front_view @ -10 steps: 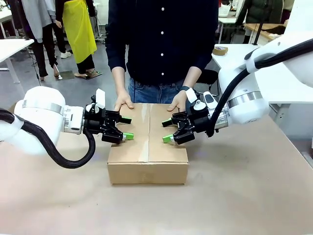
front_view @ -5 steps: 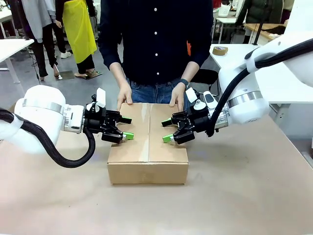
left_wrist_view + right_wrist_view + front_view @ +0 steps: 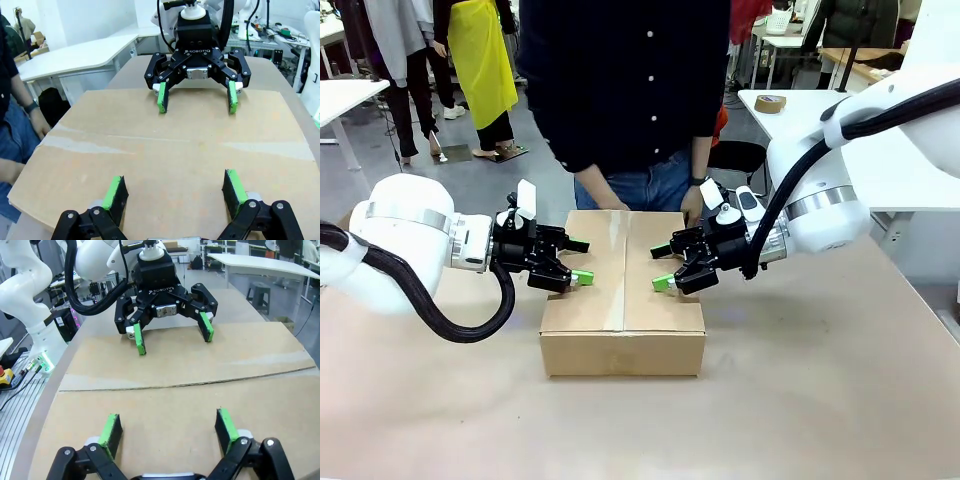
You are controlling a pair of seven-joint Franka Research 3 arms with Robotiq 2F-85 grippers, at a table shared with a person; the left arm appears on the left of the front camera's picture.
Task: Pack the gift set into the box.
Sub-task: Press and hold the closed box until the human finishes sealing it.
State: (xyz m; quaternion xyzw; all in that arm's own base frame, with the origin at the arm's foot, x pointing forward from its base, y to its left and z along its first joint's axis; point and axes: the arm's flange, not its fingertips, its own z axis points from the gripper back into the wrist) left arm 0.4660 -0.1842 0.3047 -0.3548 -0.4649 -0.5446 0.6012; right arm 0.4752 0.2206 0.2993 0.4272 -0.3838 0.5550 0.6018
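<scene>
The large brown corrugated cardboard box (image 3: 622,300) sits closed on the tan desk (image 3: 800,400). The left pincer (image 3: 581,261) and the right pincer (image 3: 661,268), both spread apart, face each other over its top.

— We see bright, even overhead light; the box (image 3: 622,270) casts just a faint shadow on the table (image 3: 800,400).
— We notice wide-angle bending at both wrist views' edges, and slightly soft backgrounds.
</scene>
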